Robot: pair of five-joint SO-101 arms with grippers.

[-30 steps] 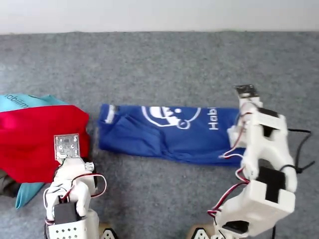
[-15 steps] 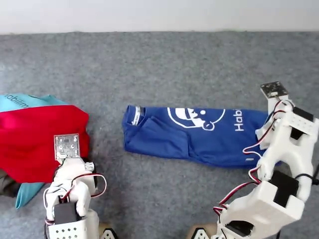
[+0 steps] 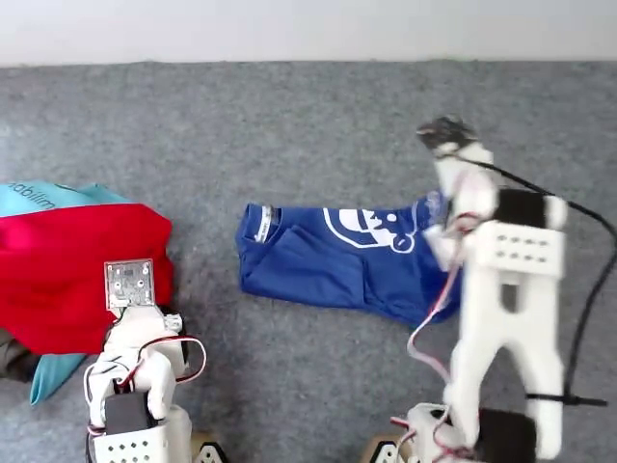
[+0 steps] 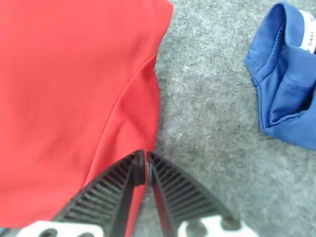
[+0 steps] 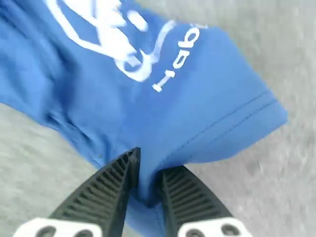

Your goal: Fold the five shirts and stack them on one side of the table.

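A blue shirt (image 3: 328,260) with a white print lies lengthwise mid-table, collar end toward the left. My right gripper (image 5: 145,173) is shut on the blue shirt (image 5: 148,98) near its hem. In the high view my right gripper (image 3: 439,224) holds that end raised and curled back over the shirt's right part. A red shirt (image 3: 67,260) lies folded at the left on a teal shirt (image 3: 48,198). My left gripper (image 4: 146,167) is shut, its tips at the red shirt's (image 4: 74,89) right edge. The blue shirt's collar end (image 4: 291,98) lies a short way off from it.
Grey carpet-like table (image 3: 289,125) runs bare toward the white wall at the back. A dark garment (image 3: 10,359) peeks from under the stack at the left edge. The left arm (image 3: 135,367) stands at the front left; the right arm's body (image 3: 506,309) rises at the front right.
The right gripper first dragged the blue shirt to the right, then lifted its hem end and swung it back leftward over the shirt. The left arm has not moved.
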